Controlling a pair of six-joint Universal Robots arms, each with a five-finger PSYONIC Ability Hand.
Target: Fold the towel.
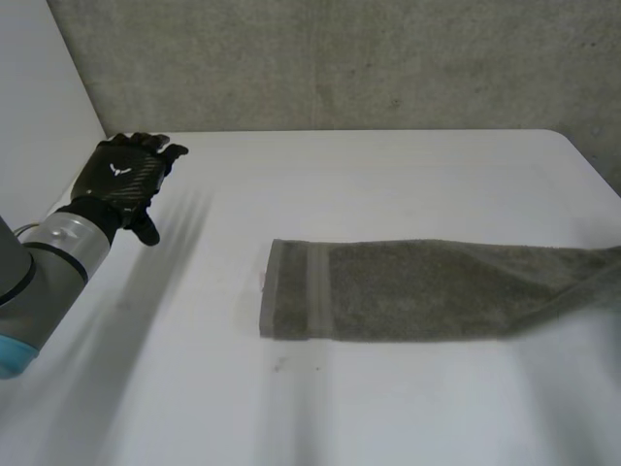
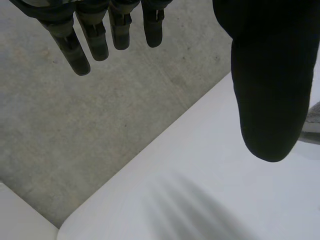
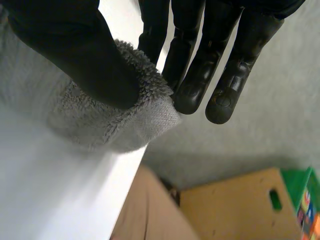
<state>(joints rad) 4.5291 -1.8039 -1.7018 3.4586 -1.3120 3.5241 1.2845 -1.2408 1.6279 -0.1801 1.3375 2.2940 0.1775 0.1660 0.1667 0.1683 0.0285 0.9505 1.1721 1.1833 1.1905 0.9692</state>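
My right hand (image 3: 90, 60) pinches one end of the towel (image 1: 417, 291), I judge to fold it over. My left hand (image 1: 124, 175) hangs open, well clear

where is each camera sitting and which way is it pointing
Head view: between and behind the arms, looking down at the table and towel; the left hand shows.
Left wrist view: on the left wrist, looking past its open fingers at the table corner and concrete.
Right wrist view: on the right wrist, looking at the towel end pinched by the right hand, cardboard box beyond.
Shared: head and right wrist views both show the towel.
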